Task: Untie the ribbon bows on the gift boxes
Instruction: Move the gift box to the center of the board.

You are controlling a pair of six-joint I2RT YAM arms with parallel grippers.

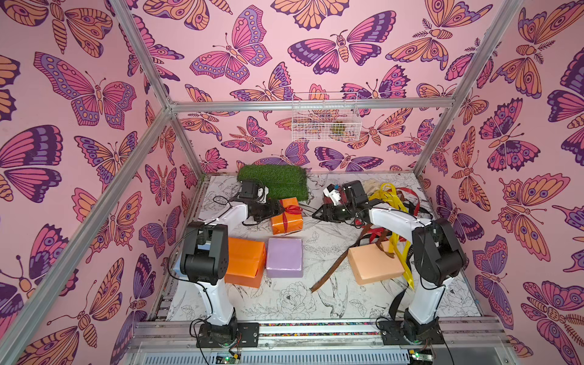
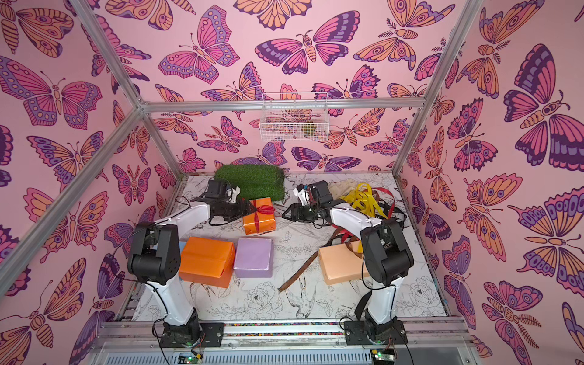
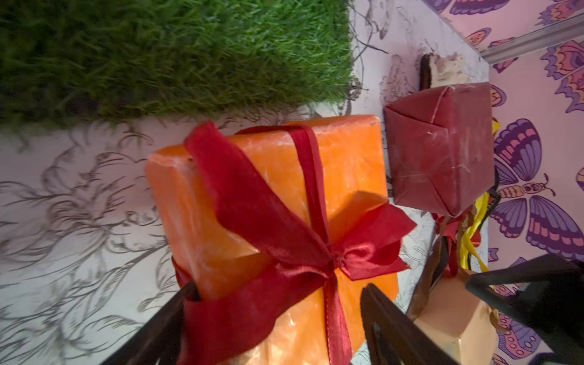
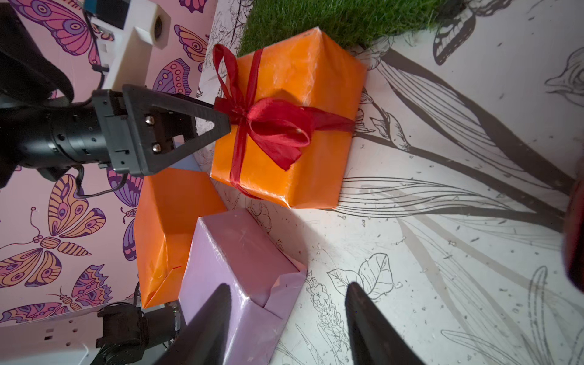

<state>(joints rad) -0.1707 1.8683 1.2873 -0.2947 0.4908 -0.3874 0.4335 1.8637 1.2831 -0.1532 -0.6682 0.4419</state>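
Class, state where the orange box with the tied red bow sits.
In both top views, far centre of the table: orange box just before the turf mat, left gripper beside it.

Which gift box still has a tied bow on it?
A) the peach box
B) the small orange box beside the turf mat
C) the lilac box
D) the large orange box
B: the small orange box beside the green turf mat carries a knotted red ribbon bow; the lilac box and large orange box are bare, and only loose ribbons lie across the peach box.
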